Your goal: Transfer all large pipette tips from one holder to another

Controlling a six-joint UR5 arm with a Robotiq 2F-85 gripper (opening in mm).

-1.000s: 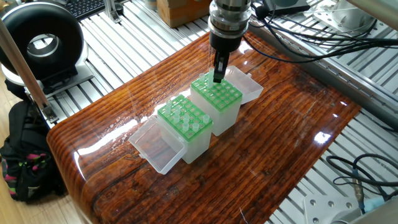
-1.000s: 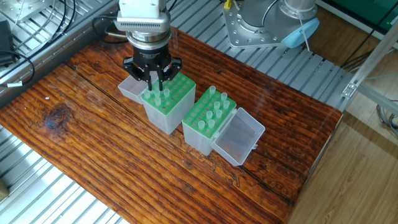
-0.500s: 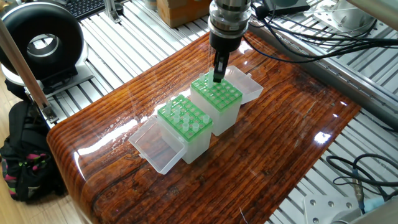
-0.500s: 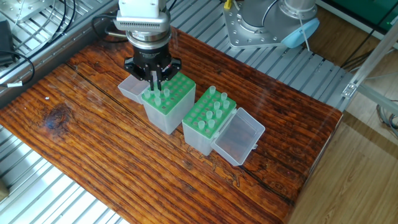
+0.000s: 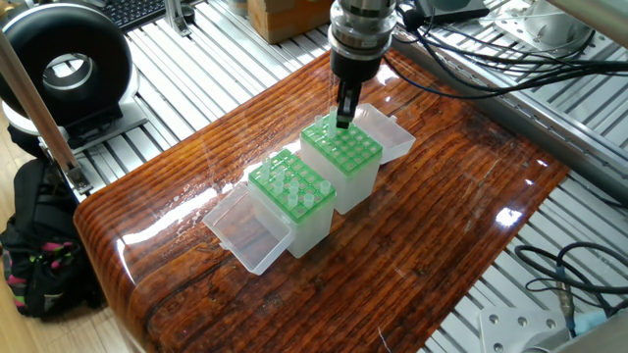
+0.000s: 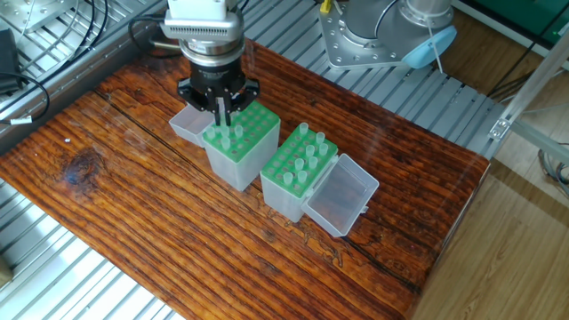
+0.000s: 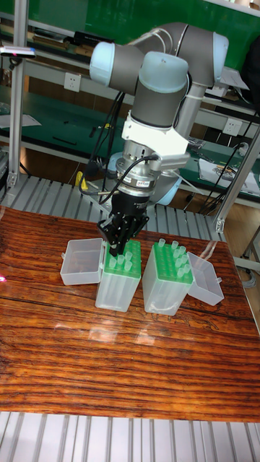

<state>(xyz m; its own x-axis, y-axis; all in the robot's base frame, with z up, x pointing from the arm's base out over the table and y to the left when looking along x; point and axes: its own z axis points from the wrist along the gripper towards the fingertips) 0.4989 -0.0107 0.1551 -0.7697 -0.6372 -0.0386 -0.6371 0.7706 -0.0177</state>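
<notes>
- Wood-grain table (image 6: 133,204) sits on slatted aluminium framing, with a robot arm (image 7: 162,72) reaching down over its far side.
- Two green-topped racks stand side by side near the table's middle. In the other fixed view, the nearly empty rack (image 6: 253,120) lies at about 10 o'clock from the fuller rack (image 6: 289,169).
- A clear hinged lid (image 6: 342,197) lies open at 4 o'clock from the fuller rack in the other fixed view.
- The gripper (image 6: 222,114) hangs over the nearly empty rack. Its fingers were spread a second ago and are now partly closed, and it has lifted slightly.
- Most of the large pipette tips (image 6: 302,156) stand in the fuller rack, and a few (image 6: 238,133) stand in the rack below the gripper.
- The closing suggests it has grasped one tip for transfer, though I cannot tell whether a tip sits between the fingers.
</notes>
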